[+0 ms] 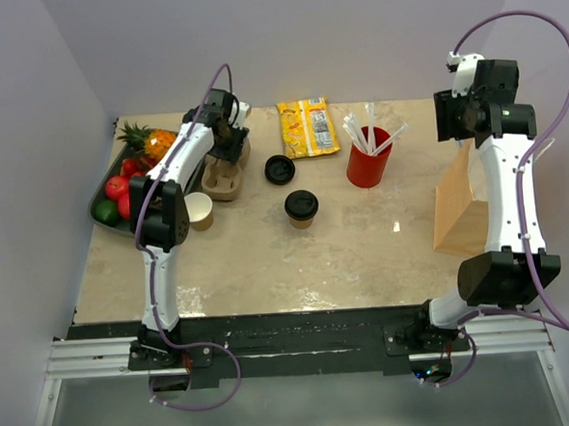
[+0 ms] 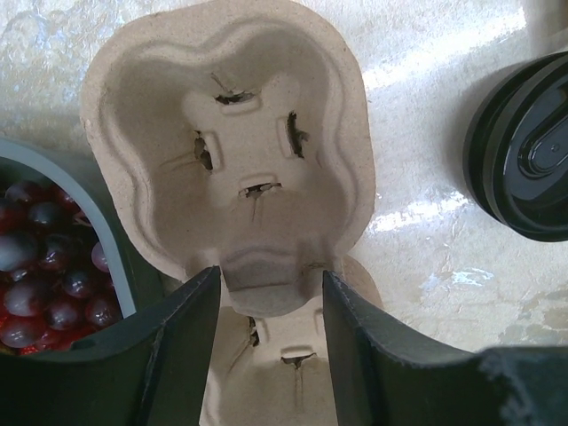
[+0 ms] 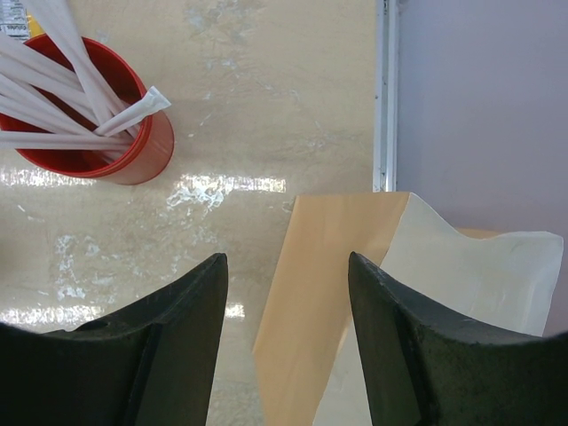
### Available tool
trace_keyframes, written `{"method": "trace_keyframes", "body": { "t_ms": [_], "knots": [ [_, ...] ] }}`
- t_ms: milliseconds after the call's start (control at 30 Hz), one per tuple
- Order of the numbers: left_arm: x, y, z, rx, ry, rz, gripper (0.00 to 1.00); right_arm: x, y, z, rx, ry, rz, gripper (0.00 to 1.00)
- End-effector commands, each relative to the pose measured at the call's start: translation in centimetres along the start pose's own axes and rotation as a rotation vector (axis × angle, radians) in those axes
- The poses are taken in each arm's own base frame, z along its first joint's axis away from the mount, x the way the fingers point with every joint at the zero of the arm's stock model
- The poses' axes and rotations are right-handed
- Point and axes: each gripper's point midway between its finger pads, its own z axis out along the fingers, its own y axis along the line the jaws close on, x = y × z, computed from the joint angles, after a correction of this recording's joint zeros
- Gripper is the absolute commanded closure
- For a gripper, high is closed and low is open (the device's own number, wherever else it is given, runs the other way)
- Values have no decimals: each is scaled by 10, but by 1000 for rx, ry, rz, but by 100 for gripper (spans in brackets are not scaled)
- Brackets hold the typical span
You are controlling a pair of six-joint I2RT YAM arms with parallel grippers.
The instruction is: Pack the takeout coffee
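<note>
L gripper (image 2: 271, 280) jaws straddle moulded-pulp cup carrier (image 2: 231, 133) rim, grip unclear; R gripper (image 3: 286, 266) jaws apart over 1 paper bag (image 3: 328, 302); 1 round-lidded takeout coffee (image 1: 302, 208).

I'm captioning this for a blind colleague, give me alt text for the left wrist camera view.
A moulded pulp cup carrier lies directly below, with the open left pincer straddling its narrow middle. A round black lid sits on the table at frame right, a grey tray of dark red grapes at frame left.

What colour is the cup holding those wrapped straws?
Red; the straw cup shows best in the right wrist view.
</note>
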Motion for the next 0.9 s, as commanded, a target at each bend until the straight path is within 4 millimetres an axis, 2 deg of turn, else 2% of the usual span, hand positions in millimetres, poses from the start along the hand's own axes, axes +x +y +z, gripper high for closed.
{"method": "trace_keyframes", "body": {
  "t_ms": [0,567,700,867],
  "knots": [
    [-9,6,-4,-8,-22,-41,45,-13,0,0,-9,-42,7,41],
    [-7,8,2,6,-12,-59,51,-11,1,5,-17,-31,5,41],
    [-9,8,-1,8,-20,-57,54,-10,2,6,-19,-32,7,41],
    [-21,9,-20,14,-66,-51,58,-9,2,8,-19,-29,7,41]
  ]
}}
